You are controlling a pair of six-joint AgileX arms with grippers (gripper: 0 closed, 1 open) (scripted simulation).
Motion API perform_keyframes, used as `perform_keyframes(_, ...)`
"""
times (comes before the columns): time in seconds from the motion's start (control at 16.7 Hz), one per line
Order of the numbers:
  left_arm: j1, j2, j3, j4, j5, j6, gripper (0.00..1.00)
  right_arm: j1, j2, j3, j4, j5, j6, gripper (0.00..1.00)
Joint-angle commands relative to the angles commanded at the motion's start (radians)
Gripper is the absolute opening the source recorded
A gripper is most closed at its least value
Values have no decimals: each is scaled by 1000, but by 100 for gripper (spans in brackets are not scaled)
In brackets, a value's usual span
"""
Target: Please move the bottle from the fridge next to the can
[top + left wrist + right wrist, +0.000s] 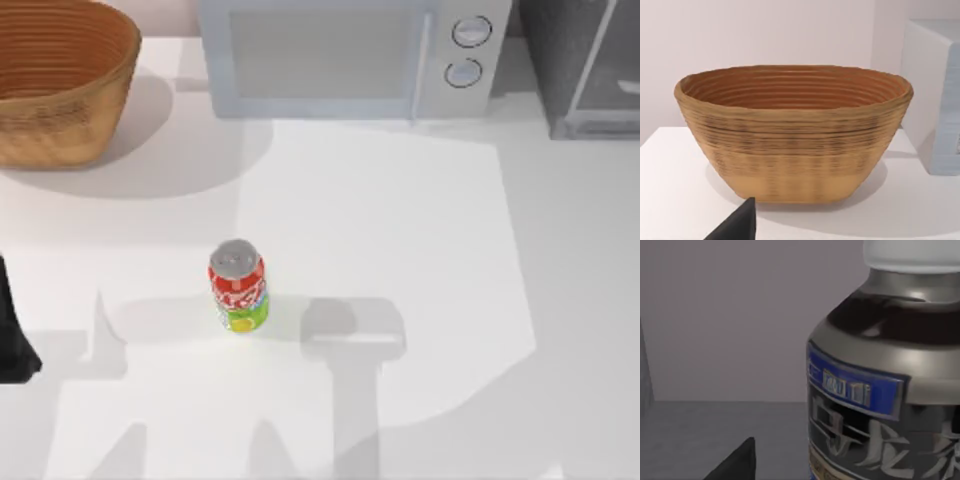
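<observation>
A dark fingertip [737, 462] of the right gripper juts into the right wrist view, its partner out of frame, so the spread cannot be told. Just beyond it stands the bottle [885, 375], cut off at the cap and base, on a grey floor before a grey wall. The left gripper likewise shows one fingertip [737, 225]; the basket [792, 132] sits just ahead. The can [238, 286] stands upright mid-table. Behind it is the microwave [340, 55], with the fridge [585, 65] at the far right, cropped.

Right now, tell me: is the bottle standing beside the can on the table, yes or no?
No. In the top view the can stands alone on the white table, with no bottle next to it.
</observation>
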Motion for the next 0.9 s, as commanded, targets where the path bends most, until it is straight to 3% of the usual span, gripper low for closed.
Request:
perform_keyframes(0.3, 0, 0, 0, 0, 0, 0, 100, 17, 82, 153, -72, 18, -1, 100)
perform_keyframes(0.6, 0, 0, 0, 0, 0, 0, 100, 18, 88, 165, -78, 19, -1, 100)
perform_keyframes(0.9, 0, 0, 0, 0, 0, 0, 100, 18, 88, 165, -78, 19, -1, 62)
